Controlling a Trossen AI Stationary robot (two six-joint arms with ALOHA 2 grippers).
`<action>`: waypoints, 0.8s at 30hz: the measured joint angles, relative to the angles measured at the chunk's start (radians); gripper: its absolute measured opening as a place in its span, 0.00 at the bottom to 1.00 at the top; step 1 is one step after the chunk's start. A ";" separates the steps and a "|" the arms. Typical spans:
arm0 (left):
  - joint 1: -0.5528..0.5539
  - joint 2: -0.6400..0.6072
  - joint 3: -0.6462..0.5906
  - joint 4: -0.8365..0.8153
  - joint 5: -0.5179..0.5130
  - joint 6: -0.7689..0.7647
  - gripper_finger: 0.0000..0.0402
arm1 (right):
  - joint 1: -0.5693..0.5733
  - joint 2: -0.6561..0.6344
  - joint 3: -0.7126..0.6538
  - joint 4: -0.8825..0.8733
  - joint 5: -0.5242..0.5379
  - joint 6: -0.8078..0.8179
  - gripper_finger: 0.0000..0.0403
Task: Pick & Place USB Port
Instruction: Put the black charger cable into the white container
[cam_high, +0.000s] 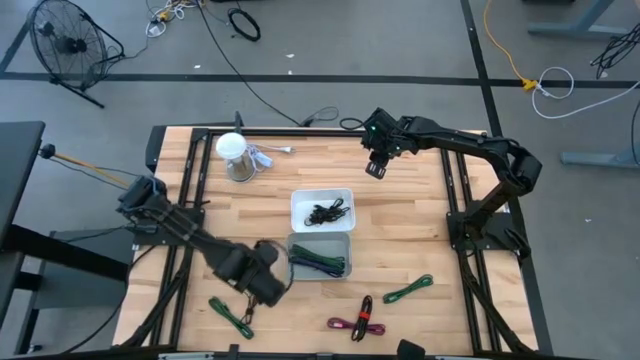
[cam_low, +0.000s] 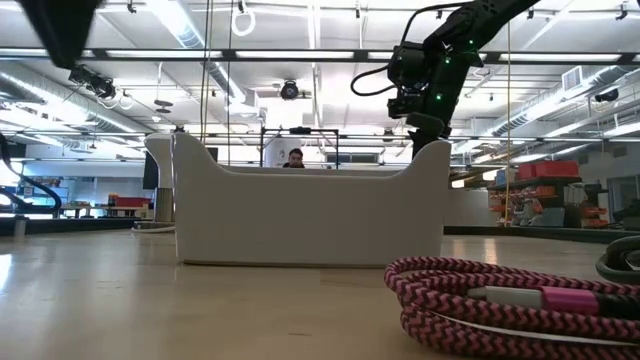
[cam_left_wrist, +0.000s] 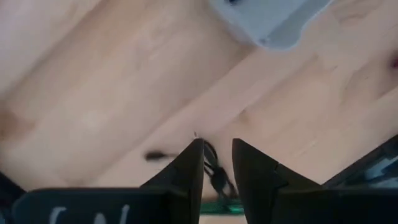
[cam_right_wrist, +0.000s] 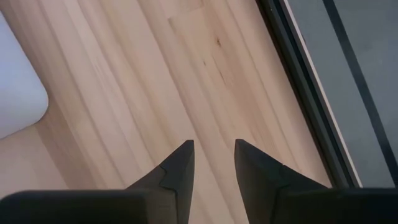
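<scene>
A green cable (cam_high: 232, 315) lies coiled near the table's near left edge. My left gripper (cam_high: 262, 285) hangs just beside it, next to the grey tray (cam_high: 296, 243). In the left wrist view its fingers (cam_left_wrist: 217, 155) stand close together with a dark twisted length of the cable (cam_left_wrist: 216, 177) on the table below them. My right gripper (cam_high: 378, 160) is high over the far side of the table, fingers (cam_right_wrist: 214, 152) slightly apart and empty. It also shows in the low view (cam_low: 425, 105). My left gripper comes at the green cable from above, pointing down. A dark stretch of the cable near one end (cam_left_wrist: 211, 163) lies on the table below the two empty fingers. The cable runs on below the fingers to its green part (cam_left_wrist: 217, 208).
A white tray (cam_high: 298, 200) holds black cables, and the grey tray holds green and black cables (cam_high: 322, 262). A pink cable (cam_high: 357, 322) and another green cable (cam_high: 408, 290) lie near the front edge. A white cup-like object (cam_high: 233, 152) stands at the far left.
</scene>
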 joint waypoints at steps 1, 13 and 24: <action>-0.022 0.000 0.000 -0.002 -0.002 -0.060 0.22 | 0.000 0.000 0.000 -0.002 0.000 -0.002 0.29; -0.232 0.070 0.000 0.000 -0.054 -0.565 0.22 | 0.000 0.000 0.000 -0.018 -0.003 0.006 0.29; -0.237 0.176 0.000 0.085 0.015 -0.565 0.29 | 0.001 0.000 0.000 -0.001 -0.037 0.009 0.29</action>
